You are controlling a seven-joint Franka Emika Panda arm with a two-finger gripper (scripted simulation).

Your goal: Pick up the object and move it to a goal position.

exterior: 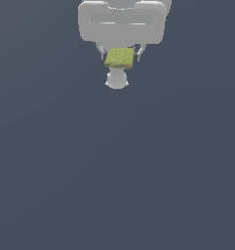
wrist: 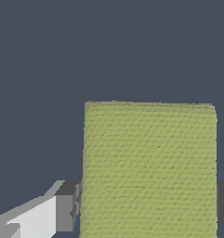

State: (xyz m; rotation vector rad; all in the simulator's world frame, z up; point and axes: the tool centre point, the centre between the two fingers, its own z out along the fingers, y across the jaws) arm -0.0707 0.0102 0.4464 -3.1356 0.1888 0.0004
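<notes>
The object [exterior: 120, 57] is a small flat yellow-green block with a mottled, sponge-like surface. It sits between the two fingers of my white gripper [exterior: 120, 54] near the top of the exterior view. In the wrist view the block [wrist: 149, 169] fills the space between the fingers [wrist: 67, 207], and both pads press against its sides. The gripper is shut on the block. Whether the block rests on the floor or is raised cannot be told.
A small pale grey rounded shape [exterior: 116, 79] shows just below the block in the exterior view. The dark grey-blue floor [exterior: 117, 171] spreads all around.
</notes>
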